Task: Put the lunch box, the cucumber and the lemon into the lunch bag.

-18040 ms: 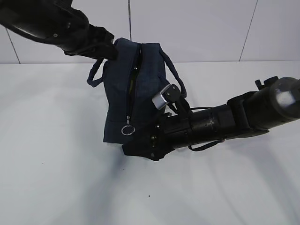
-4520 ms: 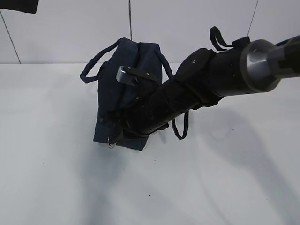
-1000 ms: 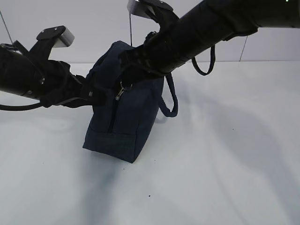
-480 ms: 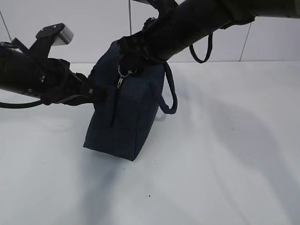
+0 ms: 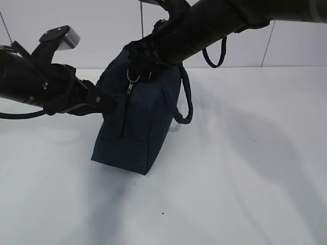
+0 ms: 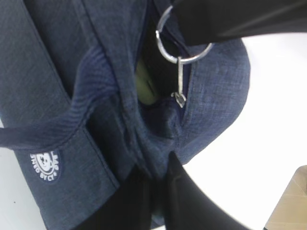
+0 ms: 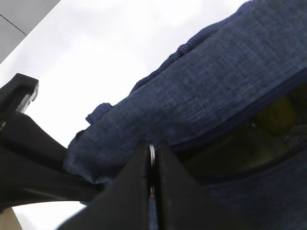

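The dark navy lunch bag (image 5: 137, 125) stands on the table, tilted a little to the right. My left gripper (image 5: 108, 102) comes in from the left and is shut on a fold of the bag's side fabric (image 6: 160, 165). From the upper right, my right gripper (image 5: 137, 67) is shut on the silver ring pull (image 5: 131, 79) at the bag's top (image 7: 151, 149). In the left wrist view a pale green patch (image 6: 145, 88) shows in the zipper gap and looks like the lunch box lid. A dull yellow shape (image 7: 278, 115) inside looks like the lemon. The cucumber is hidden.
The white table (image 5: 245, 168) stretches to the right and in front of the bag, with a pale wall behind it. One loop handle (image 5: 187, 104) hangs down the bag's right side. A round white logo (image 6: 45, 165) sits on the bag's side panel.
My right gripper has drawn the ring pull upward along the zipper toward the bag's top, and the open gap has shortened. The left gripper has taken hold of the bag's side.
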Robot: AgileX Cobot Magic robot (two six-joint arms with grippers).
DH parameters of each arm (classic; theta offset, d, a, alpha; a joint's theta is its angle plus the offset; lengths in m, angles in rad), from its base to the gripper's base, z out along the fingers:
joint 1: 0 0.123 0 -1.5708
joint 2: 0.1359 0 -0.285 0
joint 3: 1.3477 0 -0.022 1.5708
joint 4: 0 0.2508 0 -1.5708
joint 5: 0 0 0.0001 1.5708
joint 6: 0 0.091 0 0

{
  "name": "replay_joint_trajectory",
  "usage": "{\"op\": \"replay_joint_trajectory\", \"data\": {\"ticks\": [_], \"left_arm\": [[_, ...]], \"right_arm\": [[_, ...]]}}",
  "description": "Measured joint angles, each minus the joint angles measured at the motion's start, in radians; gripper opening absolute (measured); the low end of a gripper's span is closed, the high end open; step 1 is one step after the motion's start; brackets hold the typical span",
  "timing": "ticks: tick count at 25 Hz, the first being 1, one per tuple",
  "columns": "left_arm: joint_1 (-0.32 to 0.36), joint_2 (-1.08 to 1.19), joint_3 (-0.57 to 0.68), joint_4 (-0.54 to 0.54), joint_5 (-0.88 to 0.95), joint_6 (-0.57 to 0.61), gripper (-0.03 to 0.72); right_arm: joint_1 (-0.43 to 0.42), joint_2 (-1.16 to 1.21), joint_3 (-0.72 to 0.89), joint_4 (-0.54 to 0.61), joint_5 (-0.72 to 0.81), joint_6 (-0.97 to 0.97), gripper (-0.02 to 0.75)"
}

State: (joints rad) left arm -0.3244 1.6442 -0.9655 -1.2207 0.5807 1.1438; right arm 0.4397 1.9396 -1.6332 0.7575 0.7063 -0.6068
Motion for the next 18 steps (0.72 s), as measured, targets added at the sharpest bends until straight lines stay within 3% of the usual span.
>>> {"op": "replay_joint_trajectory", "data": {"ticks": [5,11,18], "left_arm": [[0.0,0.0,-0.002,0.002,-0.002,0.0,0.038],[0.0,0.0,-0.002,0.012,0.004,0.0,0.341],[-0.005,0.0,0.006,0.012,-0.002,0.001,0.373]], "right_arm": [[0.0,0.0,0.0,0.0,0.0,-0.002,0.0],[-0.006,0.0,-0.009,0.0,-0.012,-0.004,0.0],[-0.006,0.0,-0.009,0.0,-0.015,-0.004,0.0]]}}
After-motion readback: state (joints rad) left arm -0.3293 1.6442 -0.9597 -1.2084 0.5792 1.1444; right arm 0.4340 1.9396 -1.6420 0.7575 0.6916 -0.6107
